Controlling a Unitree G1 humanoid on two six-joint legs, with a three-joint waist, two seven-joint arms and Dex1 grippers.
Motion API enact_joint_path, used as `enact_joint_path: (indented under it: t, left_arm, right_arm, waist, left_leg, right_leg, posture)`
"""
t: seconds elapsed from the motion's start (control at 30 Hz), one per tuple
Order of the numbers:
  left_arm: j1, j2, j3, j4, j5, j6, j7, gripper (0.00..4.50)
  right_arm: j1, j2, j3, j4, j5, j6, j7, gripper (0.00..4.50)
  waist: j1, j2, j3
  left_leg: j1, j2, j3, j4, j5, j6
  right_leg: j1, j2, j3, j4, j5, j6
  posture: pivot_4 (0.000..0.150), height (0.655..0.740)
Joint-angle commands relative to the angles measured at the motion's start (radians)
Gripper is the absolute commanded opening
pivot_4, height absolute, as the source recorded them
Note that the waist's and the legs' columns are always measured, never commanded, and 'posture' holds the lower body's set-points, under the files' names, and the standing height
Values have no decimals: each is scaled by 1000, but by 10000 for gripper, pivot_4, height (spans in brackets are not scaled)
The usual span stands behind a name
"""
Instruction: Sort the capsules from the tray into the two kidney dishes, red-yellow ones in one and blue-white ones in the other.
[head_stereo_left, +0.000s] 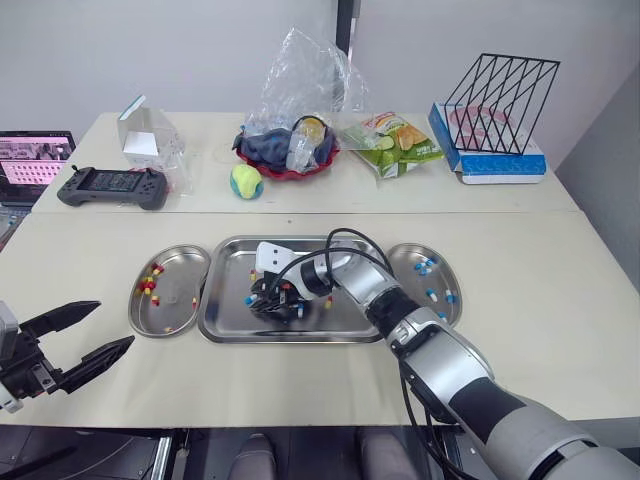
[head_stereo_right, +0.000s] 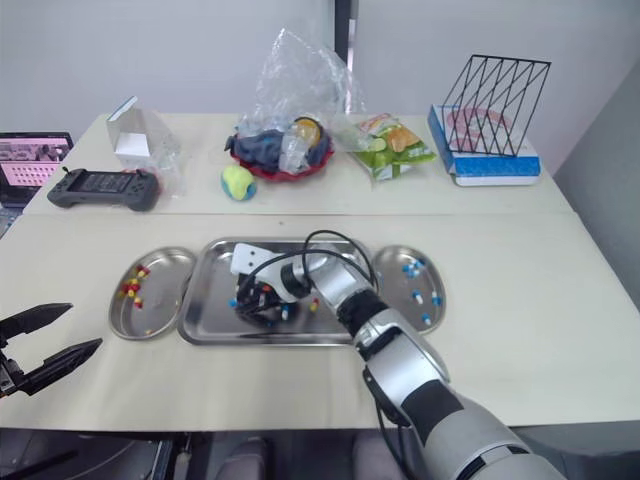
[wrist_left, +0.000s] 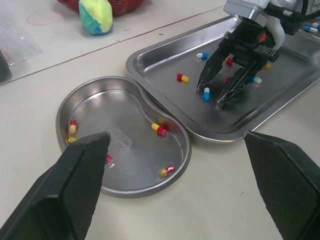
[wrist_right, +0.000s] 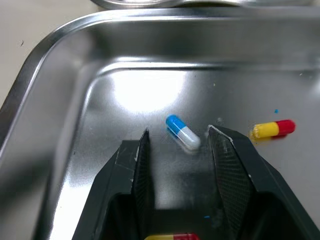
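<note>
The counter (head_stereo_left: 560, 300) spreads wide around the right claw (wrist_left: 211, 95). Clutter sits well beyond the claw on the far side: a wire rack (head_stereo_left: 500, 90), a bagged red bowl (head_stereo_left: 290, 150) and a ball (head_stereo_left: 246, 181).

Directly under the claw lies the steel tray (head_stereo_left: 230, 290), the source of the capsules, which is why the arm reaches in there with its fingers aimed down at the tray floor. To the claw's left, right against the tray's edge, sits the left kidney dish (head_stereo_left: 180, 270), holding red-yellow capsules (wrist_left: 159, 129). To the claw's right, just beside the tray's other edge, the right kidney dish (head_stereo_left: 442, 278) holds blue-white ones (head_stereo_left: 427, 266). A dish on each side keeps every carry short.

The left claw (head_stereo_left: 115, 322) hangs nearer the robot and well to the left of the working claw. Its jaws are spread and empty, and it is parked off the tray, probably to leave room.

The right claw's jaws stand apart, gripping nothing, with the tips low by the tray floor. Whether they touch it I cannot tell. Between them lies one blue-white capsule (wrist_right: 183, 132), aslant, so the spread looks set to close on it. Just outside one finger lies a red-yellow capsule (wrist_right: 272, 129), near enough to be nudged.

By colour, the straddled capsule belongs in the dish to the claw's right. Several capsules lie loose in the tray, so the sorting looks partway done.
</note>
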Motion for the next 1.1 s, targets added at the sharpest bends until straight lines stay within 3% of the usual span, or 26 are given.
enact_joint_path:
  t: [0.03,0.37,0.57,0.6,0.87,1.1]
  left_arm:
    - [5,9,18,-9,-27,-7,-2,45000]
    - [18,6,22,-14,-26,-17,9,45000]
    - [8,11,15,-6,-25,-21,7,45000]
    - [6,11,13,-4,-24,-22,7,45000]
    - [-31,14,-5,8,-35,-48,-17,45000]
    - [-127,38,-80,44,-56,-42,-28,45000]
  right_arm:
    - [-36,19,-23,21,-8,-19,-16,20037]
    - [-45,38,-42,67,-24,-31,-9,20037]
    - [-36,34,-47,64,-35,-31,-4,1264]
    - [-35,34,-48,61,-36,-31,-4,310]
    - [-17,11,-122,-225,72,127,66,310]
    - [14,-170,-236,-539,182,360,60,310]
  waist:
    - [0,0,0]
    - [0,0,0]
    - [0,0,0]
    - [0,0,0]
    - [2,0,0]
    - [19,0,0]
  left_leg:
    - [0,0,0,0,0,0]
    - [0,0,0,0,0,0]
    - [0,0,0,0,0,0]
    - [0,0,0,0,0,0]
    - [0,0,0,0,0,0]
    - [-1,0,0,1,0,0]
  right_leg:
    - [0,0,0,0,0,0]
    - [0,0,0,0,0,0]
    - [0,0,0,0,0,0]
    - [0,0,0,0,0,0]
    - [0,0,0,0,0,0]
    - [0,-1,-1,-1,0,0]
  posture:
    - [1500,7380]
    - [1500,7380]
    - [1500,7380]
    - [1500,7380]
    - [1500,7380]
    - [1500,7380]
